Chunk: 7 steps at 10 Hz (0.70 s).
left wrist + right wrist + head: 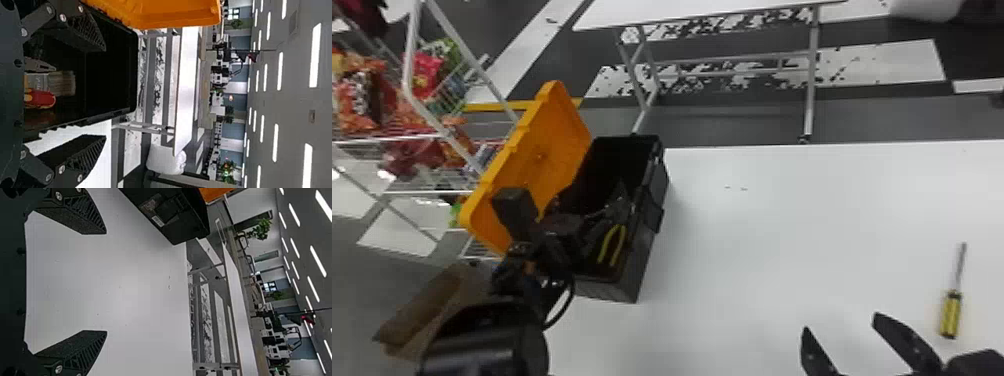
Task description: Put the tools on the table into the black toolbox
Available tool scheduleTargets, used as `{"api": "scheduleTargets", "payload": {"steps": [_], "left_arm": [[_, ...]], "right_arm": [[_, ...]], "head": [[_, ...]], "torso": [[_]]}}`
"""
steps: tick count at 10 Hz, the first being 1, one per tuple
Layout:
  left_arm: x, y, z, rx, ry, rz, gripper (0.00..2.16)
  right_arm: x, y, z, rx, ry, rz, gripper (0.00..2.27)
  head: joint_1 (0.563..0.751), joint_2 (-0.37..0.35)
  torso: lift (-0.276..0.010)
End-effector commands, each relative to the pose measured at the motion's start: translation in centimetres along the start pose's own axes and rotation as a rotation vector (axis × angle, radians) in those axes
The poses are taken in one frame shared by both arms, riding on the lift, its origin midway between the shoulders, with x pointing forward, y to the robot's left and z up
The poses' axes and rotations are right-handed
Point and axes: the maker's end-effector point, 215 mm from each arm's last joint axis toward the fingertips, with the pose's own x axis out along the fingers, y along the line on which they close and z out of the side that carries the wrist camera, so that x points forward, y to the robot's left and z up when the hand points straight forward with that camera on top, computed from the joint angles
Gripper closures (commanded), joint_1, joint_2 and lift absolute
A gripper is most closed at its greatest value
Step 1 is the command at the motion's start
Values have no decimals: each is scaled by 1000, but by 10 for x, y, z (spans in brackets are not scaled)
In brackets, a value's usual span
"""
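Observation:
The black toolbox (652, 240) stands open on the white table, its orange lid (532, 155) tilted back to the left. Yellow handles (612, 245) lie inside it. My left gripper (567, 237) is over the box; in the left wrist view that gripper (105, 92) is open, with a brush (62, 83) and a red-and-yellow handle (40, 98) in the box beyond. My right gripper (841, 322) stands open low over the table, left of a yellow-and-black screwdriver (951, 314). In the right wrist view the right gripper (106, 282) has nothing between its fingers; the toolbox (188, 223) is farther off.
The white table (782, 215) runs right from the toolbox. A wire rack (427, 125) with snack bags stands at the left, and a brown carton (427, 310) lies below it. Another white table (707, 12) is farther back.

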Motion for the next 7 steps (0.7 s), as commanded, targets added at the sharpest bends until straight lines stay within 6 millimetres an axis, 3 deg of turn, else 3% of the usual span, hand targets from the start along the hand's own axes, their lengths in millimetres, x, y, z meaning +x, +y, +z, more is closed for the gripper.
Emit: {"api": "scheduleTargets", "payload": {"steps": [1, 5, 7], "left_arm": [[-14, -15, -1, -12, -31, -16, 26], [-47, -39, 5, -51, -114, -5, 26], [-66, -51, 12, -35, -186, 7, 26]], "right_arm": [[0, 0, 1, 1, -2, -1, 107], [-2, -12, 6, -1, -11, -27, 110], [-7, -34, 14, 6, -13, -74, 110]], "head": [[695, 350], [695, 350], [695, 350]], "torso": [[-75], [-75], [-75]]}}
